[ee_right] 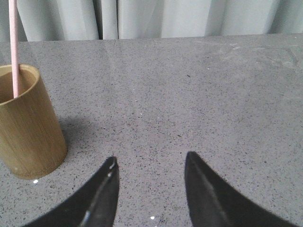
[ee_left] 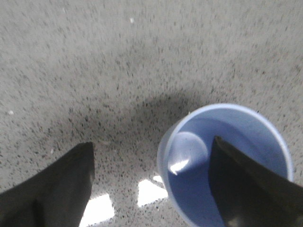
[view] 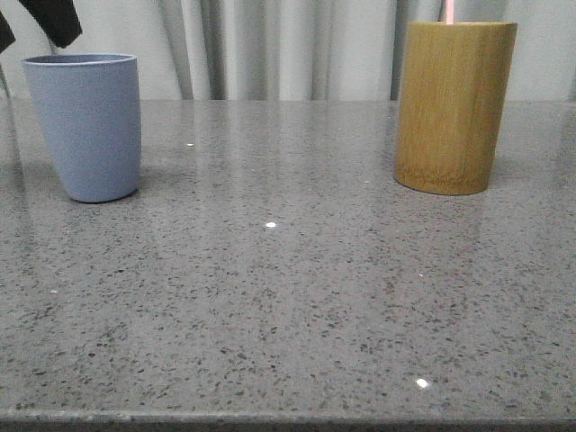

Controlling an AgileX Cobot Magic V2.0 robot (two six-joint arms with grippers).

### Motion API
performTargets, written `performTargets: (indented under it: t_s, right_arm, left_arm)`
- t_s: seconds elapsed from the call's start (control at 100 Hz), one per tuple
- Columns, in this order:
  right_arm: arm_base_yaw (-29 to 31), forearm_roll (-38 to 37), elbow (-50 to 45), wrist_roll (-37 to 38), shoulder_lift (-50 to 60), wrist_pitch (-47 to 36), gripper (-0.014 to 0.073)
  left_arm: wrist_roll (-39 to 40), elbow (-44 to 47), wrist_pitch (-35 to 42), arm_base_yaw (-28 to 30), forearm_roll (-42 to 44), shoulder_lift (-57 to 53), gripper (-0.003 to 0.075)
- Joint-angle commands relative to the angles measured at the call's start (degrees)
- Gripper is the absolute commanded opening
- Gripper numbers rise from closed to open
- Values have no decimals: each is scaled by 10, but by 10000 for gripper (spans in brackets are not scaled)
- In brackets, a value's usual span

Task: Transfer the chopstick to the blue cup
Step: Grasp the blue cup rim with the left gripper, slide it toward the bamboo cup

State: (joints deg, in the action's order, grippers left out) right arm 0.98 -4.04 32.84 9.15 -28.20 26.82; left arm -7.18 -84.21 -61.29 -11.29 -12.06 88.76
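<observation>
Chopstick in holder; cup far left

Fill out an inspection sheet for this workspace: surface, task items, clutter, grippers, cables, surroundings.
Surface: grey speckled stone table, glossy, with light glints.
Task items: thin pale pink chopstick stands inside the tall yellow-brown bamboo cylinder; the matte grey-blue plastic cup stands upright and holds nothing.
Clutter: nothing seen.
Grippers: left gripper open above the blue cup, one finger over its mouth; right gripper open over bare table, apart from the bamboo cylinder, holding nothing.
Cables: nothing seen.
Surroundings: pale pleated curtain behind the table.
</observation>
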Motion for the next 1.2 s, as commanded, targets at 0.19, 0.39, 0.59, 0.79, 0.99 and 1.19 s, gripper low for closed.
performTargets:
  t_s: [0.19,0.39,0.59,0.79,0.99,1.19]
  right_arm:
    - [3,-2,19,-1,-7,-45,348]
    - [3,-3,19,-1,-7,-45,348]
    - [3,-3,19,-1,-7,-45,348]
    - [3,-3,19,-1,-7,-45,348]
    - [3,-3,19,-1,-7,-45,348]
    - [3,-3,19,-1,-7,-45,348]
  left_arm:
    - [5,-20,6,-5,-6,10,444]
    - [5,-20,-13,-5,-8,34,372]
    - [5,-21,-8,-5,-20,38,250]
    - [7,-21,-6,-5,-28,38,-14]
    - [7,-36,-10,-9,-42,38,-19]
    - [10,-82,-11,-47,-48,61,-19]
